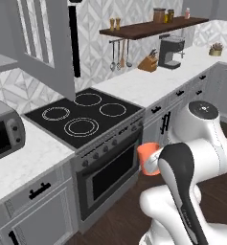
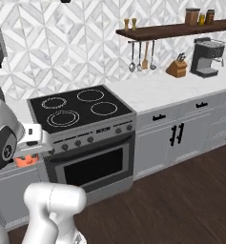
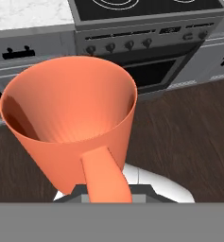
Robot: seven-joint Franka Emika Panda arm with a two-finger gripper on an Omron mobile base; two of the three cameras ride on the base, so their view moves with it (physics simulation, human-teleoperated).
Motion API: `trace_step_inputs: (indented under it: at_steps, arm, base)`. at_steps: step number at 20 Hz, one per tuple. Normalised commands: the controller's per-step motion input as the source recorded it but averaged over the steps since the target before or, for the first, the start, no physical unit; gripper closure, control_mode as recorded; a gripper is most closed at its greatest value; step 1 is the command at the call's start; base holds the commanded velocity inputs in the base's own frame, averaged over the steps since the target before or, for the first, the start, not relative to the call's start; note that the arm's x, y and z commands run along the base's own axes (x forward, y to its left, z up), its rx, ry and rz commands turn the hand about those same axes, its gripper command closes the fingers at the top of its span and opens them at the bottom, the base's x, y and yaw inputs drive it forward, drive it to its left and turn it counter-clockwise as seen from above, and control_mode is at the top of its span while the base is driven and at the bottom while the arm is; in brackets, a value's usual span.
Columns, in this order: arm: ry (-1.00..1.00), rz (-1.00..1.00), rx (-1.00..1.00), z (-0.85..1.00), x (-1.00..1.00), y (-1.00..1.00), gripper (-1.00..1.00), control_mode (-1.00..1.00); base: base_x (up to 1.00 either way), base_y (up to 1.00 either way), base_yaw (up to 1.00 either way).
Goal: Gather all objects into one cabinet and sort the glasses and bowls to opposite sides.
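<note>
One of the glasses, a bright orange mug (image 3: 71, 113), fills the hand view with its mouth facing the camera. Its handle runs down between my fingers, so my gripper (image 3: 106, 191) is shut on it. From the left base the mug (image 1: 146, 156) hangs in front of the oven door, at about the height of the knobs, and my forearm partly covers it. From the right base a sliver of the mug (image 2: 26, 161) shows under my white hand. The cabinet's open door (image 1: 43, 43), with its black bar handle (image 1: 75, 40), stands up at the left. The bowls are out of view.
A black cooktop (image 1: 84, 115) and the oven (image 1: 107, 172) lie straight ahead. A toaster oven (image 1: 2, 134) sits on the counter at left. A coffee machine (image 1: 171, 51), a knife block (image 1: 148, 63) and a wooden wall shelf (image 1: 151, 27) are far right. Below is dark wood floor (image 2: 181, 200).
</note>
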Motion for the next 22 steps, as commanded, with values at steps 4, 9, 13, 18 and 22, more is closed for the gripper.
trace_step_inputs:
  at_steps: [4, 9, 13, 18, 22]
  arm:
    - [0.00, 0.00, 0.00, 0.00, 0.00, 0.00, 1.00, 1.00]
    - [0.00, 0.00, 0.00, 0.00, 0.00, 0.00, 1.00, 1.00]
    - [0.00, 0.00, 0.00, 0.00, 0.00, 0.00, 1.00, 1.00]
    - [0.00, 0.00, 0.00, 0.00, 0.00, 0.00, 1.00, 1.00]
    - [0.00, 0.00, 0.00, 0.00, 0.00, 0.00, 1.00, 1.00]
  base:
    - [-0.55, 0.03, 0.08]
    - [-1.00, -0.14, 0.12]
    - [-1.00, 0.05, 0.02]
    - [-0.83, 0.66, 0.10]
    - [-0.37, 0.88, 0.03]
